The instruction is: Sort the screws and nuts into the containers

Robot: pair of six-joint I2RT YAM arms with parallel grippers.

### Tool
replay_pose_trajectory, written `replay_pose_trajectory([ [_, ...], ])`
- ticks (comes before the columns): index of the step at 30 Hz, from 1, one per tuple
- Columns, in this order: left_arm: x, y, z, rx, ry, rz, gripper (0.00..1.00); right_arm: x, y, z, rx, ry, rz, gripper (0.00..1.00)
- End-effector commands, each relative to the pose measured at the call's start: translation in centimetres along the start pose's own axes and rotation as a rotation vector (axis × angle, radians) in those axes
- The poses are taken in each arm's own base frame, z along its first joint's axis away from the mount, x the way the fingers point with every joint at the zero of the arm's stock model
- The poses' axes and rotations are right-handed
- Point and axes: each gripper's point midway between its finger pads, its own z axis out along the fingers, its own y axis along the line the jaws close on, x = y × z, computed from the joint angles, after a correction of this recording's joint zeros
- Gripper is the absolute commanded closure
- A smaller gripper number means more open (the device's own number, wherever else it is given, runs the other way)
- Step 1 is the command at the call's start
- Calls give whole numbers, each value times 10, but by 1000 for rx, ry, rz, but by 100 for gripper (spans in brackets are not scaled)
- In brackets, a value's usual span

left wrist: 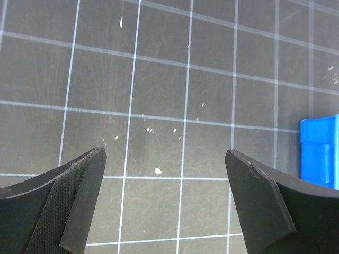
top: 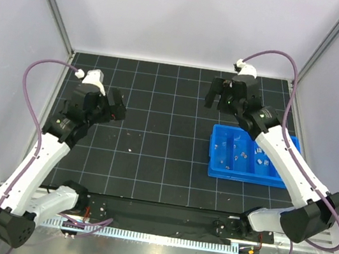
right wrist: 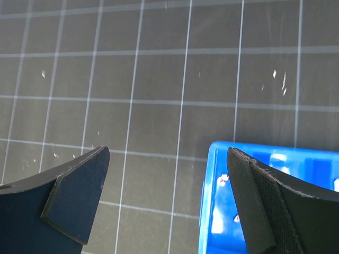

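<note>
The blue three-compartment tray (top: pixel 215 166) lies on the right of the mat and holds several tiny pale metal pieces (top: pixel 240 155); I cannot tell screws from nuts. My right gripper (top: pixel 228 101) is open and empty beyond the tray's far left corner. In the right wrist view the gripper (right wrist: pixel 168 159) hangs over the tray's left wall (right wrist: pixel 209 211), with small pieces (right wrist: pixel 223 179) inside. My left gripper (top: pixel 98 110) is open and empty over the left of the mat. In the left wrist view the gripper (left wrist: pixel 164 174) hangs over a tiny pale bit (left wrist: pixel 157 171).
A few pale specks (top: pixel 129 149) lie on the black gridded mat left of centre. The tray's corner (left wrist: pixel 320 153) shows at the right of the left wrist view. Grey enclosure walls stand at the left, right and back. The arm bases sit on the near edge.
</note>
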Motion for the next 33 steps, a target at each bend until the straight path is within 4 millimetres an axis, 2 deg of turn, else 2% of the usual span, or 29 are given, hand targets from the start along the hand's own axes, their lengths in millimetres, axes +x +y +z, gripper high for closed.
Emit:
replay_pose_trajectory([
  [1, -34, -4, -27, 7, -94, -24, 0, -48, 4, -27, -22, -147, -52, 0],
  [2, -33, 0, -31, -8, -98, -21, 0, -45, 0, -29, -11, -148, -63, 0],
  [3, -36, 6, -41, -20, -132, -26, 0, -51, -3, -40, -13, -181, -75, 0],
  [5, -33, 12, -48, -30, -154, -33, 0, -38, -9, -42, -13, -179, -88, 1],
  [6, -35, 14, -58, -24, -186, -47, 0, -46, -8, -54, -41, -237, -77, 1],
  [7, -28, 18, -58, -27, -185, -55, 0, -42, -7, -57, -61, -251, -69, 1],
  [8, -28, 20, -65, -20, -212, -76, 0, -27, -6, -51, -90, -242, -75, 1],
  [9, -25, 22, -67, -18, -220, -84, 0, -26, -7, -61, -115, -270, -65, 0],
  [10, -15, 26, -62, -25, -208, -84, 0, -6, -11, -54, -118, -243, -72, 0],
  [12, -11, 29, -68, -16, -229, -90, 0, -1, -11, -61, -154, -276, -65, 0],
  [13, -5, 32, -67, -23, -219, -86, 0, 19, -17, -53, -143, -246, -67, 1],
  [15, -1, 33, -73, -2, -231, -87, 0, 30, -24, -54, -132, -250, -59, 0],
  [16, 4, 35, -73, -4, -227, -85, 0, 48, -30, -47, -118, -220, -46, 0],
  [19, 7, 39, -79, 4, -258, -92, 0, 66, -35, -45, -128, -212, -33, 0],
  [25, 13, 49, -84, -4, -315, -111, 0, 62, -40, -50, -108, -244, -30, 0],
  [33, 19, 52, -83, -10, -308, -107, 0, 68, -39, -36, -85, -176, -44, 0],
])
